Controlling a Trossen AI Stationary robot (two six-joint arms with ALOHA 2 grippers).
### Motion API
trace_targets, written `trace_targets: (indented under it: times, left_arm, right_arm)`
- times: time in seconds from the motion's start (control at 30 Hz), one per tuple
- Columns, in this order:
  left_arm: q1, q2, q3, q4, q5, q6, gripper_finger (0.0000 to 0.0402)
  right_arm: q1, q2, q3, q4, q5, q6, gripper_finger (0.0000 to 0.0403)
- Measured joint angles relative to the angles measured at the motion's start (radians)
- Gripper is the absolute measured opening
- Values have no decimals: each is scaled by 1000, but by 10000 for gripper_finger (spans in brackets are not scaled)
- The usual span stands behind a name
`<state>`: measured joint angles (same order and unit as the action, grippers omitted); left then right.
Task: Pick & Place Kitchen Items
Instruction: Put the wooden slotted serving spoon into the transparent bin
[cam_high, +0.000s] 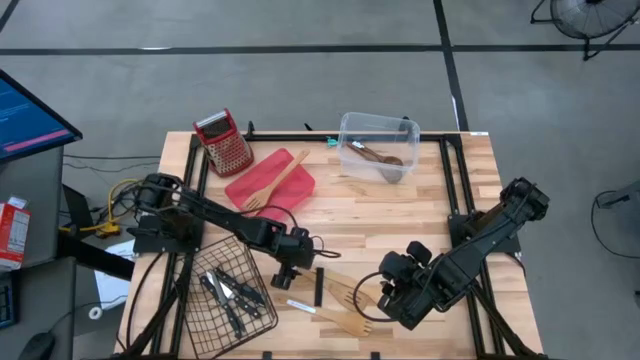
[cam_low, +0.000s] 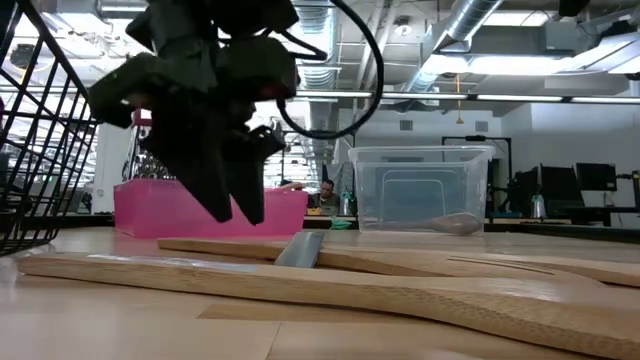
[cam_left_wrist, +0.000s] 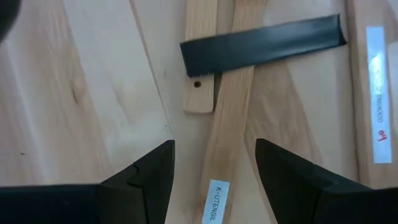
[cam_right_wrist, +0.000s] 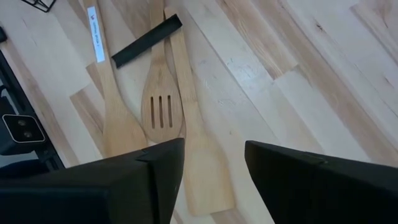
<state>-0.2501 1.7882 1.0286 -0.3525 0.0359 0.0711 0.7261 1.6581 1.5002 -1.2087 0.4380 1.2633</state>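
Three light wooden utensils lie flat on the table near its front edge: a slotted turner (cam_right_wrist: 161, 109), a plain spatula (cam_right_wrist: 200, 163) and a labelled spatula (cam_right_wrist: 109, 99). A flat black strip (cam_left_wrist: 261, 42) lies across their handles. My left gripper (cam_left_wrist: 214, 171) hangs open, pointing steeply down, its fingers on either side of one labelled wooden handle (cam_left_wrist: 225, 137) and just above it (cam_low: 235, 212). My right gripper (cam_right_wrist: 211, 163) is open higher up, over the utensils' blade ends (cam_high: 392, 292). Knives lie in the wire basket.
A black wire basket (cam_high: 200, 315) stands at the front left, beside my left arm. A red tray (cam_high: 262, 188) with a wooden fork, a red-topped grater (cam_high: 222, 142) and a clear tub (cam_high: 378, 128) holding a wooden spoon sit along the far side.
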Motion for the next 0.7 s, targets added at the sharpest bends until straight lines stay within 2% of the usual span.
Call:
trace_targets:
  times: [0.43, 0.7]
  left_arm:
    - [3, 58, 0, -6, 11, 94, 204]
    - [3, 93, 4, 0, 7, 134, 176]
  right_arm:
    - [1, 0, 0, -4, -3, 21, 181]
    - [1, 0, 0, -8, -3, 21, 178]
